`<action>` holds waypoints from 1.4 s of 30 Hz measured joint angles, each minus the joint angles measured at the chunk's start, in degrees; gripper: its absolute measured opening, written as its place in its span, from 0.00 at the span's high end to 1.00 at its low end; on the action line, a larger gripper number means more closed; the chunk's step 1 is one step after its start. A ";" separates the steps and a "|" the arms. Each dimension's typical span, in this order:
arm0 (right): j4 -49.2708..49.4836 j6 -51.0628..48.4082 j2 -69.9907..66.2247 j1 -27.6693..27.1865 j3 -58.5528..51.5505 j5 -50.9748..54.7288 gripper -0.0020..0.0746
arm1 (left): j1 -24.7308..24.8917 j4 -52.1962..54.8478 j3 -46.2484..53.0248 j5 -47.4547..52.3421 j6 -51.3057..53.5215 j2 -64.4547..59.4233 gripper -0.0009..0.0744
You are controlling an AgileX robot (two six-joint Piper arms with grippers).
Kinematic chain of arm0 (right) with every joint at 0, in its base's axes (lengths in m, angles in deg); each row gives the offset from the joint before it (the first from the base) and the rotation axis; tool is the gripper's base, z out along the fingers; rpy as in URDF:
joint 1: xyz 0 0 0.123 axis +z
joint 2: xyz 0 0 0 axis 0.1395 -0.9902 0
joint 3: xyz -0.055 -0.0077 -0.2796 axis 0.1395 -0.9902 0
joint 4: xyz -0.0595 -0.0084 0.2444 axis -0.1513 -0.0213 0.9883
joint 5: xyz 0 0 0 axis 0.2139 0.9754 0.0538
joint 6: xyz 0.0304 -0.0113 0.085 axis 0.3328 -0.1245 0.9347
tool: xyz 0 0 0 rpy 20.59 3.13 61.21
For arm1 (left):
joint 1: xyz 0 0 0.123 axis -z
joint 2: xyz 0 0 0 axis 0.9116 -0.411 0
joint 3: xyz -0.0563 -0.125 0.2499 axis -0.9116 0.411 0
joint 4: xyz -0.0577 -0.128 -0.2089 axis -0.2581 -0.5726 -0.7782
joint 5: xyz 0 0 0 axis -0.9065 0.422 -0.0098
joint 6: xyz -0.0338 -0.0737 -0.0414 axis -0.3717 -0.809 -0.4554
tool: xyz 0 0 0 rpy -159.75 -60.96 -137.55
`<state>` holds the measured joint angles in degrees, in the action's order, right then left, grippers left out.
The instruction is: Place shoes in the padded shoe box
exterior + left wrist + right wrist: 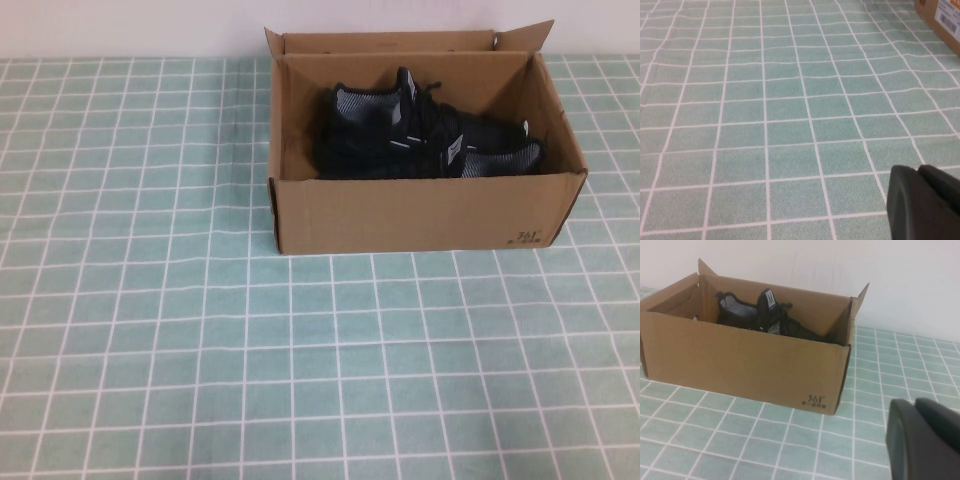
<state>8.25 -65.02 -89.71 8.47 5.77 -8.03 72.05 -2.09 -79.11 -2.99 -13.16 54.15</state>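
Observation:
The brown cardboard shoe box (420,212) stands open at the back of the table, a little right of centre. Both black knit shoes (420,135) lie inside it, side by side, grey lining showing. The right wrist view shows the box (740,365) from its front corner, with the shoes (765,315) peeking over the rim. My right gripper (920,437) is shut and empty, high over the cloth, well back from the box. My left gripper (920,200) is shut too, holding nothing, above bare cloth. Neither arm shows in the high view.
A green-and-white checked cloth (200,350) covers the whole table. A pale wall runs behind the box. One corner of the box (942,20), with a white label, shows at the edge of the left wrist view.

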 joint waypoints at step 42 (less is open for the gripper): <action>-1.75 4.09 4.02 -13.19 -14.50 -2.29 0.98 | 0.00 0.13 0.00 0.00 0.00 0.00 0.99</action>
<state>6.50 -60.93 -85.69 -4.72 -8.73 -10.33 72.05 -1.96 -79.11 -2.99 -13.16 54.15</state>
